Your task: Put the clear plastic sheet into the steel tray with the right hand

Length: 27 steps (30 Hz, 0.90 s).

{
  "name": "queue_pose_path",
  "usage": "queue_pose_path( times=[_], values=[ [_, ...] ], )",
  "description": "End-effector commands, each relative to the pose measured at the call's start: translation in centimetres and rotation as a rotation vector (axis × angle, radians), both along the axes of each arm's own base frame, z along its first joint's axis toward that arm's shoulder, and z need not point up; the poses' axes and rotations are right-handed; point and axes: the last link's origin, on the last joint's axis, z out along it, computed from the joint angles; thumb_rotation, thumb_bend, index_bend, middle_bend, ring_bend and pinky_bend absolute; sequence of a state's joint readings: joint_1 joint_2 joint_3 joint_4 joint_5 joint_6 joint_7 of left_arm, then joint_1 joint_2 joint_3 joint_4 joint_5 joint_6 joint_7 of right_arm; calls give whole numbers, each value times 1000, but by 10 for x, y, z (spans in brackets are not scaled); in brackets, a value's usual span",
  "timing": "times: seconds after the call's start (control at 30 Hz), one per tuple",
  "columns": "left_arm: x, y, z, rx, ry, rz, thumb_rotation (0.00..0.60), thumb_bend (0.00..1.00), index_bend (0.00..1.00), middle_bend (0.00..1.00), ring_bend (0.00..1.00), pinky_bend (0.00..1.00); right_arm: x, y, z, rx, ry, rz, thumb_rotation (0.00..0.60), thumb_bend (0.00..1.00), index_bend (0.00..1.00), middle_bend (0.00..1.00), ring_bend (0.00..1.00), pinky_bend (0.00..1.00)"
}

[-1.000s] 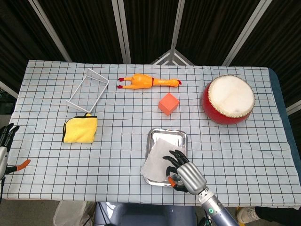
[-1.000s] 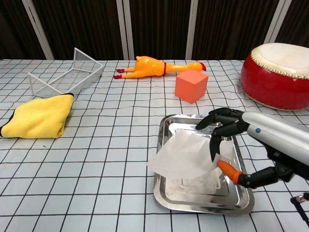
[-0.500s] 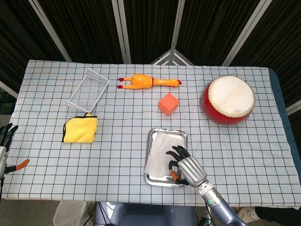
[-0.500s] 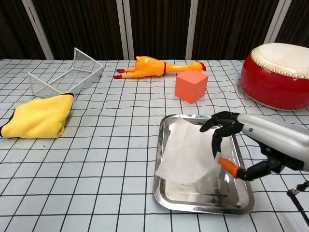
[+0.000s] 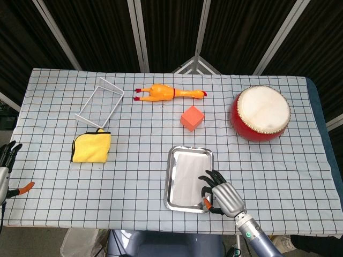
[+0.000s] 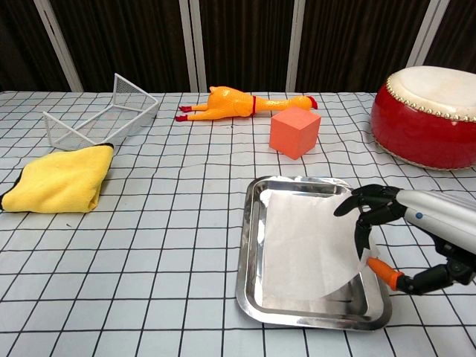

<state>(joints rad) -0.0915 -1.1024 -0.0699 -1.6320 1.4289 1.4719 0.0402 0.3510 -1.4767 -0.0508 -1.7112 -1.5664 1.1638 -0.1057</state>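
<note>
The steel tray (image 5: 170,176) (image 6: 249,245) sits at the table's near centre. The clear plastic sheet (image 5: 187,176) (image 6: 305,238) lies almost flat inside it, with only its right edge curling up. My right hand (image 5: 222,195) (image 6: 387,230) hovers over the tray's near right rim and pinches that raised edge between thumb and fingertip. My left hand (image 5: 6,163) shows only in the head view, at the far left off the table edge, fingers apart and holding nothing.
An orange cube (image 5: 192,118) (image 6: 294,132) stands just beyond the tray. A red drum (image 5: 261,113) (image 6: 431,115) is at the right. At the back lies a rubber chicken (image 5: 166,92). At the left are a white wire basket (image 5: 100,100) and a yellow cloth (image 5: 91,145).
The right hand has drawn the sheet to the right and down; it hung over the tray's left rim before and now lies inside the tray. The left hand has stayed put.
</note>
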Motion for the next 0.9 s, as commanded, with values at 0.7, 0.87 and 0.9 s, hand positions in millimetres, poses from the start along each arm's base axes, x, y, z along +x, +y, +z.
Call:
queue_pose_path(
  times=[0.7,0.87,0.9],
  values=[
    [0,0,2,2,-14,2,600,0,0,0,0,0,-4,4,27,-95,55,44,600,419,316,159,0,0],
    [0,-2,2,1,-12,-8,600,0,0,0,0,0,-40,-1,85,-299,223,13,600,418,234,103,0,0],
    [1,-3,2,2,-10,-11,600,0,0,0,0,0,-50,0,98,-344,263,-2,600,418,199,85,0,0]
  ],
)
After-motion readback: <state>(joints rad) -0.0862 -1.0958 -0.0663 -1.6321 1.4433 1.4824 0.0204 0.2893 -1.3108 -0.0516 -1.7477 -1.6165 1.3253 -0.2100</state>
